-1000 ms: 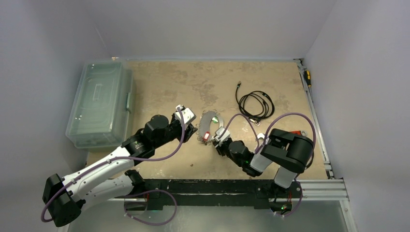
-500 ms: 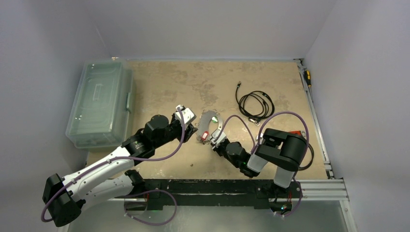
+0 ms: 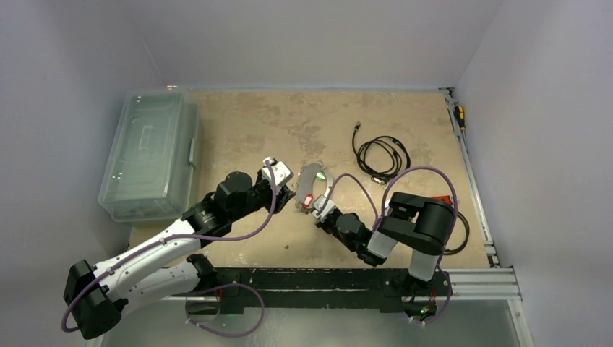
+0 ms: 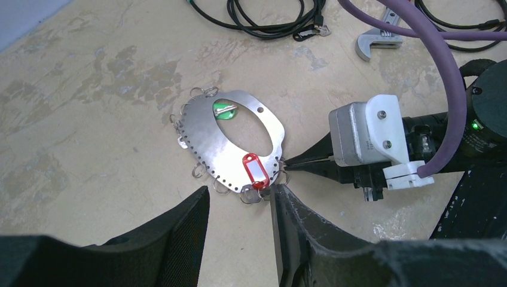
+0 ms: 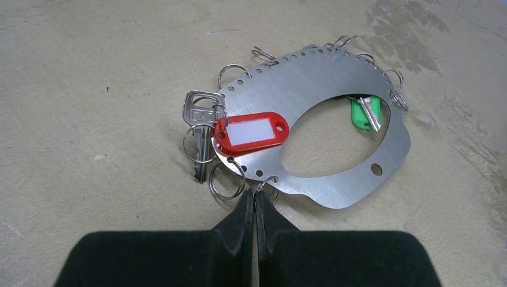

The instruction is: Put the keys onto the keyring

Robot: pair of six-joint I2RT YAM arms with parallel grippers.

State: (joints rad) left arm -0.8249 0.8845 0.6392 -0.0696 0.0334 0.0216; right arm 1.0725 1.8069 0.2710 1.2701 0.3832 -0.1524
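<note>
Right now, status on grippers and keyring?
Left gripper open beside keyring. Right gripper shut, tips at small ring on its rim. Red-tag key at rim, green key inside loop. Cable, wrench apart from it.

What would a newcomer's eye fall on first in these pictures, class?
The keyring, a silver oval plate mid-table, draws the eye, with a red tag and silver key at its rim and a green key in its opening. The right end effector sits at its edge, fingers together.

you see: tan stained counter (image 3: pixel 246 123) | clear lidded bin (image 3: pixel 149 155) on its left edge | black coiled cable (image 3: pixel 381 155) lying flat, far right | silver wrench (image 4: pixel 378 45) near cable | yellow-black screwdriver (image 3: pixel 460 116) on right rail
</note>
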